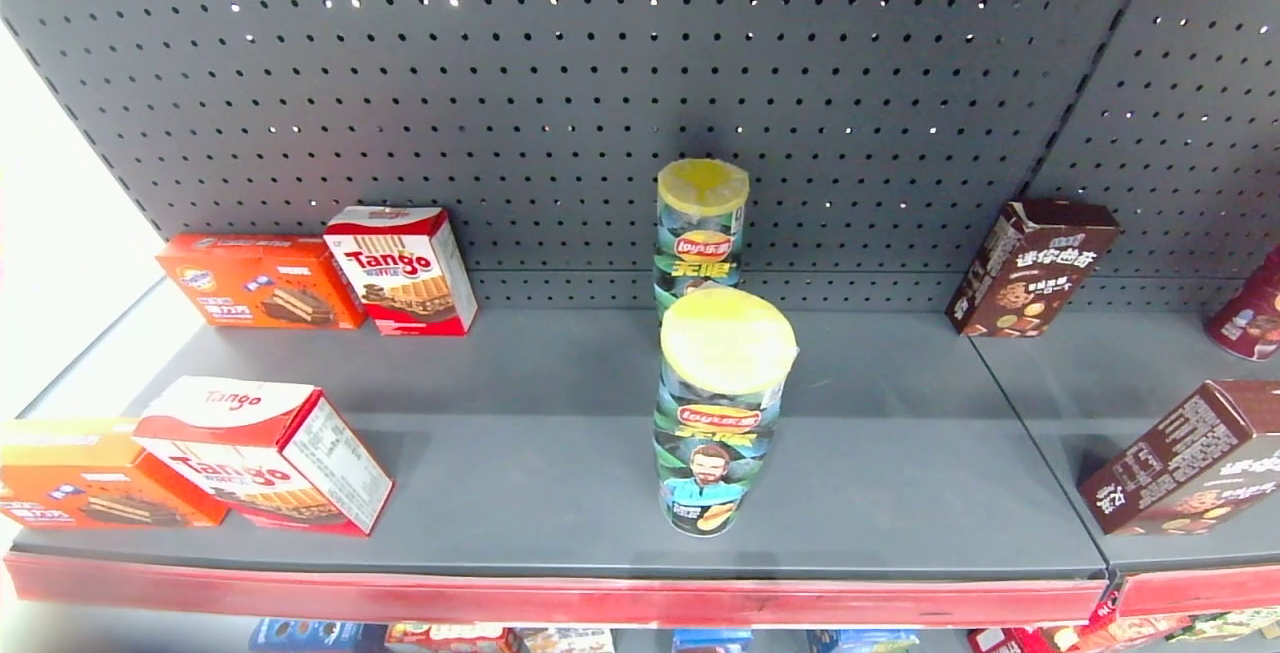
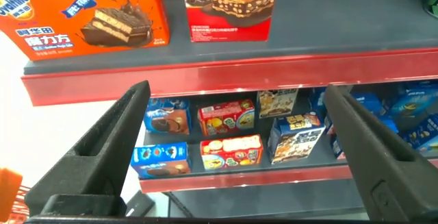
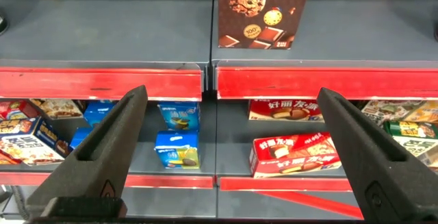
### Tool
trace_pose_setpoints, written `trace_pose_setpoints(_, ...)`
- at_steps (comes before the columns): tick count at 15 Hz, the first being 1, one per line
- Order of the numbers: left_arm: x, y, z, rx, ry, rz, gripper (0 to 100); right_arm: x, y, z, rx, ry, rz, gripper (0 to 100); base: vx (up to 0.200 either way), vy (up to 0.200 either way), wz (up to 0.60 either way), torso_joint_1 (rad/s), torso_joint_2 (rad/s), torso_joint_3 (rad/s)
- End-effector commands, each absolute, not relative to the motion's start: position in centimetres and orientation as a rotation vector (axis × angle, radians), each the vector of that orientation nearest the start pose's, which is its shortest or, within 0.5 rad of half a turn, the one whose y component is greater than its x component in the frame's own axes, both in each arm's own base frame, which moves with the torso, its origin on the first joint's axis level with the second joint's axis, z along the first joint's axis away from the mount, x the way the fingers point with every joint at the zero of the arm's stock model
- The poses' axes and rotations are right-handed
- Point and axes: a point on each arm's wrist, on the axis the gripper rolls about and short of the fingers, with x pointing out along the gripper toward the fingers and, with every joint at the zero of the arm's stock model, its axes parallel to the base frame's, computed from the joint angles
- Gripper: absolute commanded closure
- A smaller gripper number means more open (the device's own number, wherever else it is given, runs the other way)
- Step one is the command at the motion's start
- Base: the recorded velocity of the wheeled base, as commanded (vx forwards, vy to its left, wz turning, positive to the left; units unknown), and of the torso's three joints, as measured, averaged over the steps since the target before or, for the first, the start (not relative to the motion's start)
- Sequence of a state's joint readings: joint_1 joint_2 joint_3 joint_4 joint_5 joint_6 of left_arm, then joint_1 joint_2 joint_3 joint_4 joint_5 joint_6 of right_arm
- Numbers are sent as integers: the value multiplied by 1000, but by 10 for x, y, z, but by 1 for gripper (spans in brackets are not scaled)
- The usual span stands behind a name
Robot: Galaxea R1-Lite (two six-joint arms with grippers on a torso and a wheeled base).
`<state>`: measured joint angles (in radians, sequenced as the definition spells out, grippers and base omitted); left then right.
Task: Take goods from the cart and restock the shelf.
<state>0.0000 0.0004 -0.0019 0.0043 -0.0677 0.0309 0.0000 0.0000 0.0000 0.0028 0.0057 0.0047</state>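
Shelf [image 1: 560, 473]: dark grey board with a red front strip [image 1: 560, 598] and a perforated back panel [image 1: 560, 83]. At the centre are two tall chip cans with yellow lids, both upright, one behind the other. The front can [image 1: 720, 423] stands near the board's front edge and the rear can [image 1: 702, 223] stands by the back panel. The front can's lid covers the rear can's foot in the head view, so contact cannot be told. On the left, at the back, an orange box [image 1: 262, 281] and a red-and-white wafer box [image 1: 405, 268] stand side by side, just beside each other. At the front edge are a second orange box [image 1: 90, 478] and a second wafer box [image 1: 270, 458]; the wafer box is turned at an angle and overlaps the orange one. On the adjoining board to the right, a brown cookie box [image 1: 1035, 268] stands at the back, a second cookie box [image 1: 1190, 463] stands near the front edge, and part of a dark red can [image 1: 1248, 318] shows at the far right. Left gripper [image 2: 236, 152]: jaws spread wide, nothing between them, held clear of the shelving. The lower shelf [image 2: 239, 176] with its small snack boxes is seen between the fingers. Right gripper [image 3: 233, 155]: jaws likewise wide apart and empty, facing the seam where the two boards meet, clear of all goods.
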Motion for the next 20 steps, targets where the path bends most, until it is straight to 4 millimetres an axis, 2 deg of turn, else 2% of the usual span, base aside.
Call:
trace_pose_setpoints(1,-23,-2,75,31,2,-68,0,-23,0,75,5,3,8,0,0,0,0,0,0,0)
trace_pose_setpoints(20,-23,-2,75,31,2,-68,0,-23,0,75,5,3,8,0,0,0,0,0,0,0)
